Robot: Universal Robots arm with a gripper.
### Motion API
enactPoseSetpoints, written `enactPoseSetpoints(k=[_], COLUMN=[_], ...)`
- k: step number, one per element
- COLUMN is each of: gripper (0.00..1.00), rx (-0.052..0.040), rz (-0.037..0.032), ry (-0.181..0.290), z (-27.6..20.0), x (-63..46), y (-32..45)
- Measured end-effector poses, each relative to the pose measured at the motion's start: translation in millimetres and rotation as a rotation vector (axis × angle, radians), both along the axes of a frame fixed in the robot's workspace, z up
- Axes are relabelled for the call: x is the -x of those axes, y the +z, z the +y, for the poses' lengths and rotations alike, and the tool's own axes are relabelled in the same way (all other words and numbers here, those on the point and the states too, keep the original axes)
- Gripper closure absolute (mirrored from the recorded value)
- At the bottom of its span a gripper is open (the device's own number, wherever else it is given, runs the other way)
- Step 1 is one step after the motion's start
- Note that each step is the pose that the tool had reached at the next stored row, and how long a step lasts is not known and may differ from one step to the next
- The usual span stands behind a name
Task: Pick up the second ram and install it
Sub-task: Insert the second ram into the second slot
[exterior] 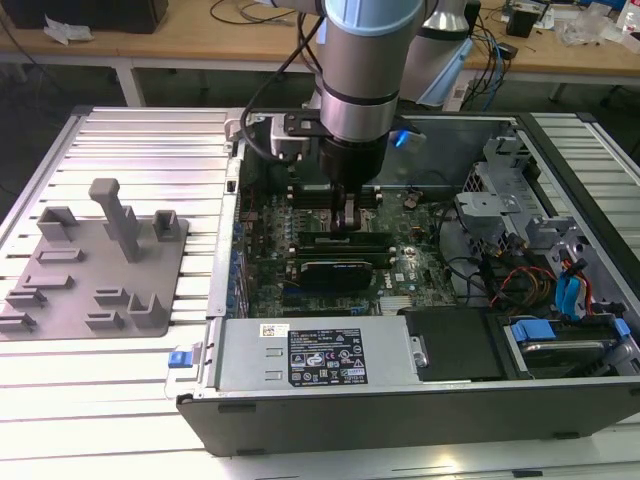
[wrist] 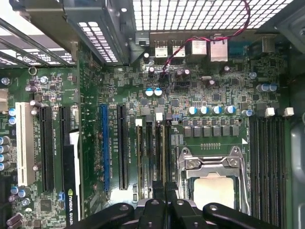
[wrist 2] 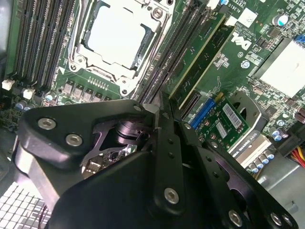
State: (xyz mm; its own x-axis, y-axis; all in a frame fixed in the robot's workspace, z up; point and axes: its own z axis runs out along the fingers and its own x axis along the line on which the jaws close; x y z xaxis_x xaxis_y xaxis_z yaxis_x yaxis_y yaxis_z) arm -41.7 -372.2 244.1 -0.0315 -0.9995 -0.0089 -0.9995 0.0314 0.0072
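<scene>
Insertion looked to be the step in hand: the gripper (exterior: 348,222) stood plunged into the open computer case (exterior: 400,410), its black jointed fingers (wrist 2: 167,125) drawn narrow and, as far as both wrist views showed, closed on the thin top edge of the second ram (wrist: 164,157), which stood on edge in a memory slot just beside the processor socket (wrist: 212,188). I could not tell whether its end latches had closed. By my judgement, seating it would call for a square, even downward push along the slot, with no twist, since the board was thin, stiff and brittle-looking. Alongside it in the second wrist view ran another green stick (wrist 2: 198,59) with a pale label, flat and long. Around them spread the motherboard (wrist: 190,95), matte green, studded with small shiny capacitors and dark plastic slots. Beyond the memory lay the black-shrouded expansion card (exterior: 340,270), bulkier and smooth. Outside the case, toward the counter's edge at the exterior view's left, the grey fixture plate (exterior: 100,270) sat on the ribbed metal counter (exterior: 130,140), its moulded posts and cradles holding no stick.
</scene>
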Motion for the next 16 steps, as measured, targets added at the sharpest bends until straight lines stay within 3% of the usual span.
enactPoseSetpoints(k=[16], gripper=[0.91], rx=[0.0006], rz=[-0.0016], ry=[0.015], z=[0.0], x=[0.8], y=[-6.3])
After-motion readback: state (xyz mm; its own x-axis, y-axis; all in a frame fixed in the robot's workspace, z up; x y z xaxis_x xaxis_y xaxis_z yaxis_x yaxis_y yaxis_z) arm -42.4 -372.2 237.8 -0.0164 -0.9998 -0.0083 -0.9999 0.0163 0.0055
